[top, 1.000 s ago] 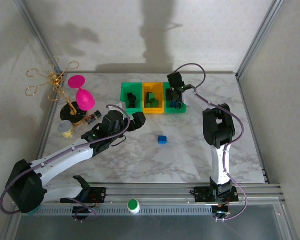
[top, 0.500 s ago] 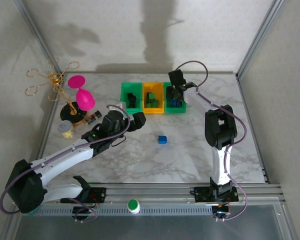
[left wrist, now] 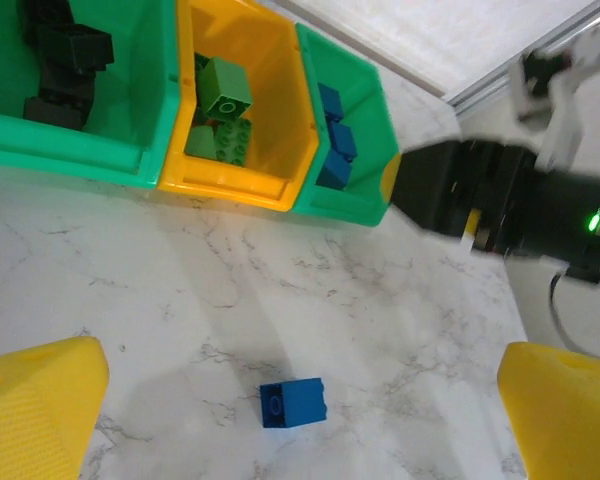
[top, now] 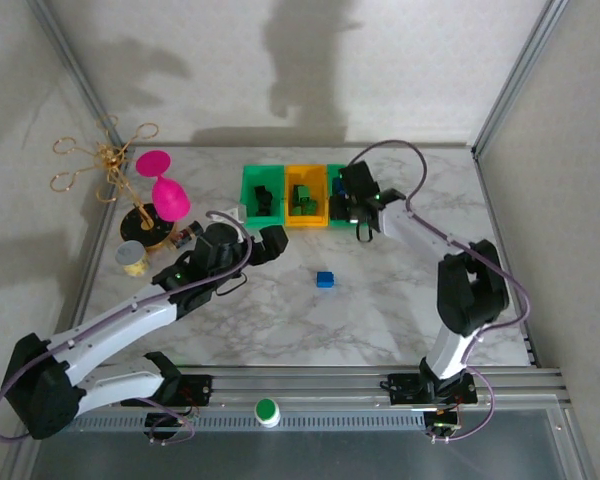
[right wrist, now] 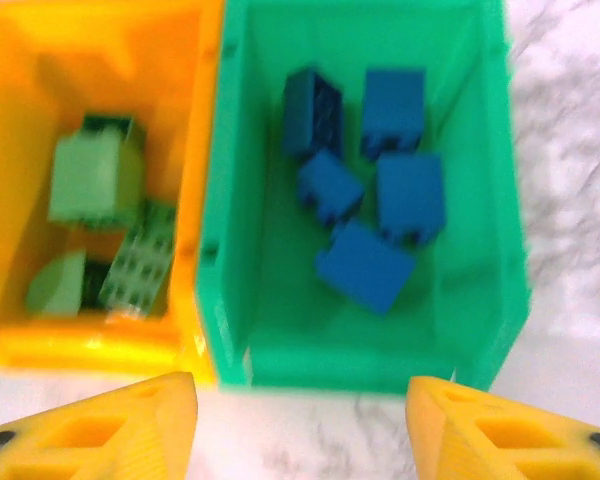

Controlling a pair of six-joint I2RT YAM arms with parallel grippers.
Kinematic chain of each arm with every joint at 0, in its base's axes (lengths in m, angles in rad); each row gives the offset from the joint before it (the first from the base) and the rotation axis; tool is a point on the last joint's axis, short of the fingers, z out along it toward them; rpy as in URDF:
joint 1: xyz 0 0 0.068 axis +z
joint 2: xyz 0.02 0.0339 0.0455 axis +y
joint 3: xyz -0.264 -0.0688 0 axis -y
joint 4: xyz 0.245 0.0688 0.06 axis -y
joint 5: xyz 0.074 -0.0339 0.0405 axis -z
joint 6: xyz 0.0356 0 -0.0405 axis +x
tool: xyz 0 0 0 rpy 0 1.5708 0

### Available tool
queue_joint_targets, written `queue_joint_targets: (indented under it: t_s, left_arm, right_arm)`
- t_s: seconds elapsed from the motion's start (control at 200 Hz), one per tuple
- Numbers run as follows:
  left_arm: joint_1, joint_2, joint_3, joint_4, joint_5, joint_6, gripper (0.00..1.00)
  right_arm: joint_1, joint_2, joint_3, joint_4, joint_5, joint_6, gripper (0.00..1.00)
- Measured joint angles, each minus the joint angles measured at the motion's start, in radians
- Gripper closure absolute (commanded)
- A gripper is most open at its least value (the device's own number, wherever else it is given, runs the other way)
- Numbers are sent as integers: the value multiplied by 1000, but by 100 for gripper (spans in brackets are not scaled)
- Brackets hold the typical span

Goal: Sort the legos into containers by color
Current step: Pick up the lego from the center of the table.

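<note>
1. Sorting looks almost done. Three containers stand side by side, touching, at the far edge of the marble table (top: pixel 400 310): the left green bin (top: pixel 247 193) holds black legos (left wrist: pixel 65 60), the orange-yellow bin (top: pixel 306 221) holds green legos (right wrist: pixel 92 180), and the right green bin (right wrist: pixel 270 260) holds five blue legos (right wrist: pixel 378 235).
2. One stray blue lego (top: pixel 325 279) lies alone on the bare table, well apart from the bins. By my judgement it is the last piece left, and it belongs in the right green bin.
3. The left gripper (top: pixel 260 238) hangs near the stray brick, on its left. Its yellow pads (left wrist: pixel 40 400) are spread wide and hold nothing.
4. The right gripper (right wrist: pixel 300 400) hovers over the near rim of the right green bin. Its jaws are apart and empty.
5. The bins are smooth, glossy plastic with thin walls and open tops. The bricks are small, hard and studded. The table is white with grey veins. The gripper pads are finely textured.
</note>
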Motion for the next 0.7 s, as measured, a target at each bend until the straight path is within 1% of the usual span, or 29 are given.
queue_joint_targets:
  t_s: [0.105,0.26,0.35,0.446,0.581,0.701]
  left_arm:
    - [-1,-42,-25,-22,0,-4,0]
    - [-1,-90,-82,-57,0,-19,0]
    - [-1,-100,-101,-77,-1,-27,0]
    - [-1,-108,-117,-80,-1,-31,0]
    - [-1,-112,-127,-90,-1,-34,0]
    - [-1,-113,-127,-95,-2,-34,0]
  right_arm:
    - [69,-66,-115,1,-5,36,37]
    - [180,-106,-261,5,-5,119,31]
    - [238,-107,-311,8,-6,165,26]
    - [278,-106,-329,15,-7,206,23]
    - [293,-79,-323,37,-4,254,24]
    - [299,-30,-312,41,5,286,31]
